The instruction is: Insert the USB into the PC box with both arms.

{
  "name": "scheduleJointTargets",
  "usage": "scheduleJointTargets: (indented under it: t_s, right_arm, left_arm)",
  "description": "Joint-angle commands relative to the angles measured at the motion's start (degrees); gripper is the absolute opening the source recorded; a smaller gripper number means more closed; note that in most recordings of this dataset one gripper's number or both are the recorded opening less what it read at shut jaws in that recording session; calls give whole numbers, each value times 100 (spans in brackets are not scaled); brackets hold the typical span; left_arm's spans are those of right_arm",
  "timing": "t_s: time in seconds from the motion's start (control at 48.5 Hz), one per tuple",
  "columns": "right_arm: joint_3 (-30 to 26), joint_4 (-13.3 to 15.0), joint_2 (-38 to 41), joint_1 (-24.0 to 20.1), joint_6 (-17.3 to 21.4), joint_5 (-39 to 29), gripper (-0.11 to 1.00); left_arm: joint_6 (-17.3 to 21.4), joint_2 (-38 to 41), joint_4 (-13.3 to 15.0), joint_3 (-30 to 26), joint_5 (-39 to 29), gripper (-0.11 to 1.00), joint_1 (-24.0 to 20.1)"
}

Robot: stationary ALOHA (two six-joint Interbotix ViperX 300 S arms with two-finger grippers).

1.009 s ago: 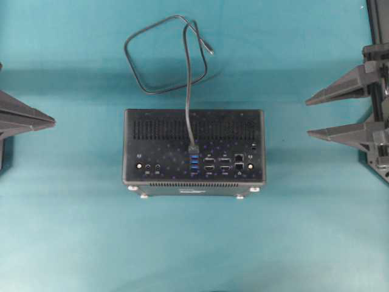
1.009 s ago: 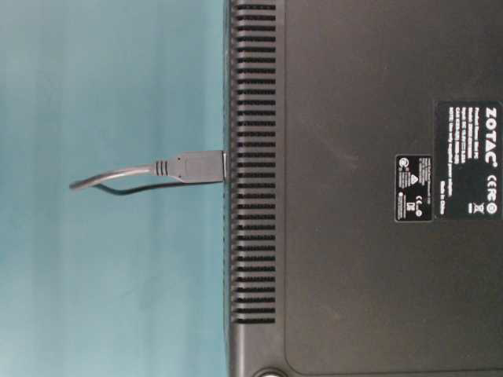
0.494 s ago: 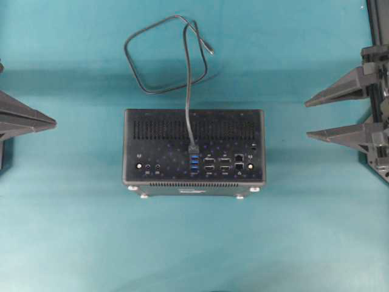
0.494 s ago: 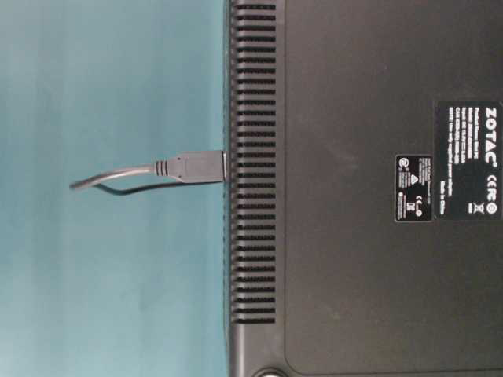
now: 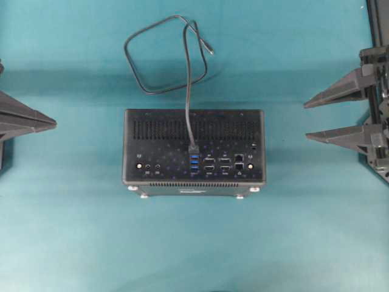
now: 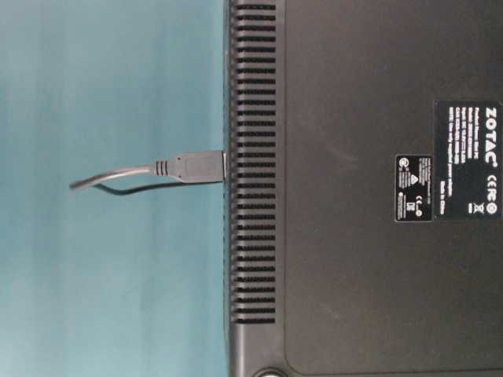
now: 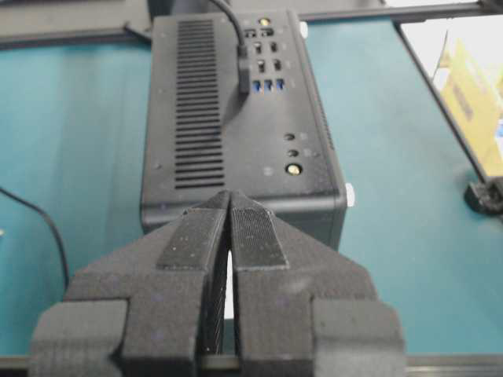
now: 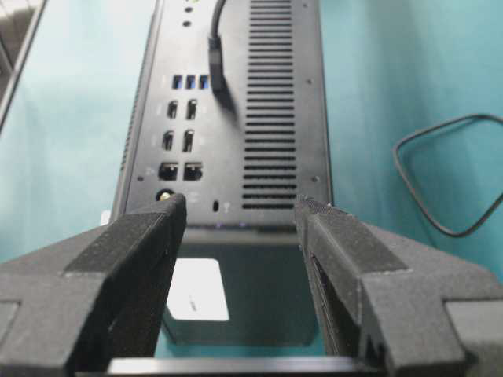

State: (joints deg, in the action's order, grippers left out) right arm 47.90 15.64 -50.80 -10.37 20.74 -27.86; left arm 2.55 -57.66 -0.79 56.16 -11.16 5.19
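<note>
A: From overhead, the PC box [image 5: 194, 152] sits mid-table on the teal table [image 5: 194, 243], port face up. The USB [image 5: 193, 148] plug stands in the top blue socket, and its cable runs toward 12 o'clock into a loose loop beyond the box.

B: The table-level view adds what the overhead cannot — the plug [image 6: 200, 166] seen side-on, its end meeting the edge of the box [image 6: 361, 188] beside the vent slots, with the cable drooping off toward 9 o'clock. It shows no grippers at all.

A: Overhead has both. The left gripper [image 5: 53, 123] is at 9 o'clock of the box, well apart from it; the right gripper [image 5: 307, 120] is at 3 o'clock, also well apart.

B: And their claws?

A: The left wrist view settles the left one: its fingers [image 7: 192, 243] are pressed together, nothing between them, the box [image 7: 236, 118] lying ahead. The right wrist view shows the right fingers [image 8: 153, 228] spread wide and empty, with the box [image 8: 228, 118] framed in the gap — and the plug [image 8: 217, 71] seated next to three blue sockets [image 8: 189, 82].
</note>
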Motion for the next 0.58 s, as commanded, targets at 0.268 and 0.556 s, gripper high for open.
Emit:
scheduleJointTargets:
  t_s: [0.268,0.556]
  right_arm:
    - [-53,-9,9,9,70,53,64]
    - [-18,-9,-62,9,70,53,64]
  left_arm:
    - [-70,18,-9,-70,53,0,9]
    - [-79,-9,-9,-70,53,0,9]
